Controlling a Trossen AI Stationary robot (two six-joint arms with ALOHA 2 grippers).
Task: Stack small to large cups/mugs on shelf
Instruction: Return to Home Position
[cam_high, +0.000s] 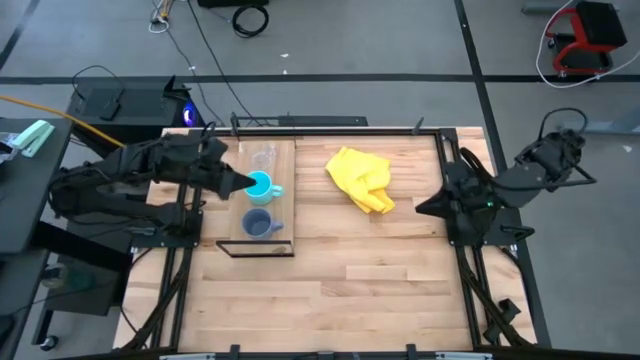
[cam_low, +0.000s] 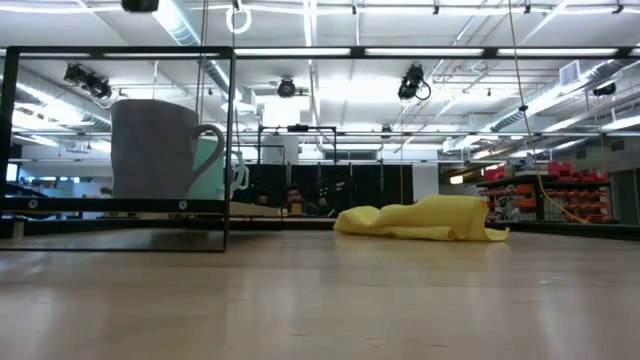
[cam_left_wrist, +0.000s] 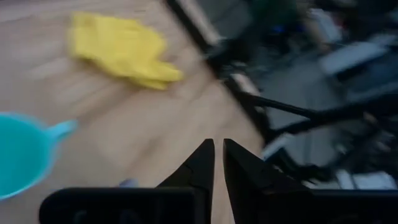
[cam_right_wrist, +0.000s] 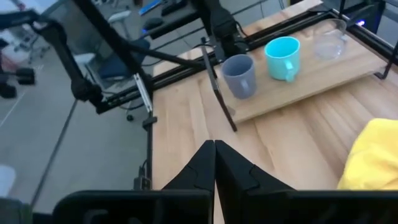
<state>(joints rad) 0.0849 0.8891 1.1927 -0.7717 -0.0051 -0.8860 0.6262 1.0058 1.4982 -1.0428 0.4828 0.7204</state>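
Now, starting at the front edge of the table (cam_high: 380, 290), we find the shelf (cam_high: 286, 165) lying toward the table's left edge, its long axis running front to back and its black frame (cam_high: 256, 250) at the front end. On the board we count three vessels upright in one row along that axis: the dark blue-grey mug (cam_high: 260, 224) at the front end, the cyan mug (cam_high: 260, 186) in the middle and the clear glass cup (cam_high: 264, 158) at the back end, each apart from its neighbour. We see the left gripper (cam_high: 243, 183) over the shelf's left edge, high above the mugs and pointing past the cyan one. Its fingers (cam_left_wrist: 204, 167) are almost together, with only a slit between them, pinching nothing. The cyan mug lies below that claw and off to the left in its view, and we judge that a retreat should run straight back toward the table's left edge, crosswise to the row, so that neither neighbour is brushed. Claw and mug do not touch. The yellow cloth (cam_high: 362, 180) lies past the shelf's right edge. At the table's right edge the right gripper (cam_high: 422, 208) waits well apart from the shelf, its fingers (cam_right_wrist: 202, 165) pressed together on nothing.
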